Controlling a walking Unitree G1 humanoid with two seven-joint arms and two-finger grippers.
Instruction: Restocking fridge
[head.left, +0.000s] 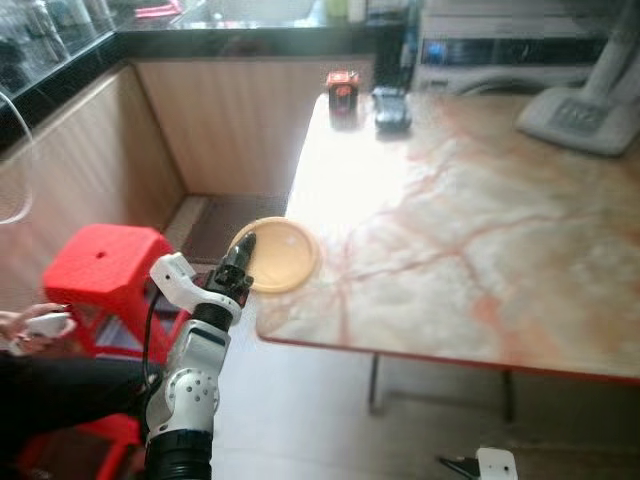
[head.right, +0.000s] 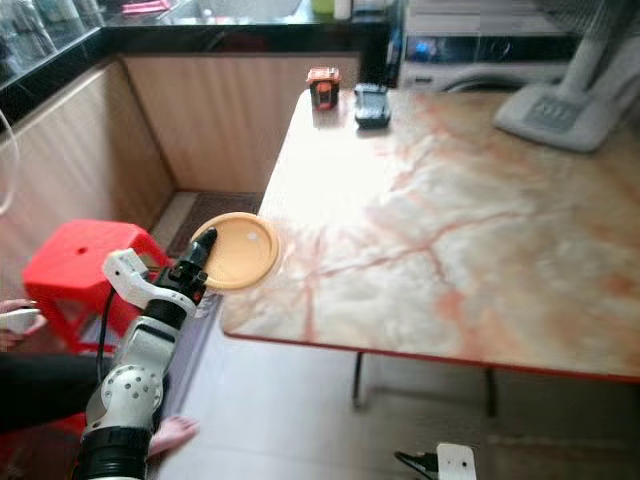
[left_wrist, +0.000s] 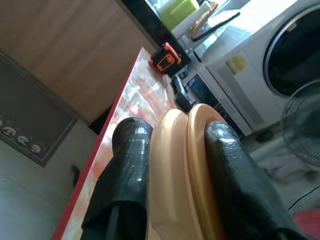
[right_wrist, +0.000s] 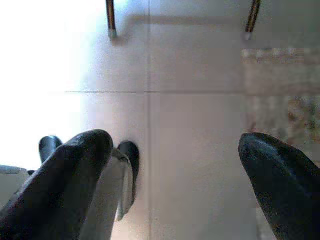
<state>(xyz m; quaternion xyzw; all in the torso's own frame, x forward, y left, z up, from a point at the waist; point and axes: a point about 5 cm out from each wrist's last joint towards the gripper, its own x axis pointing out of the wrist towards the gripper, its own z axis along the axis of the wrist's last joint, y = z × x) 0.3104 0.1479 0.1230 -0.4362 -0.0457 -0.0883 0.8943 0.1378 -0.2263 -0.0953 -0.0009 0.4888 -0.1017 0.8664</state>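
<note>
A round tan plate is held above the near left corner of the marble table, part of it over the edge. My left gripper is shut on the plate's rim; in the left wrist view the two black fingers clamp the plate from both sides. My right gripper hangs low, open, pointing at the tiled floor, with nothing between its fingers.
A red plastic stool stands left of the table. A person's hand shows at the left edge. An orange-black box and a dark device sit at the table's far edge. A fan base rests far right.
</note>
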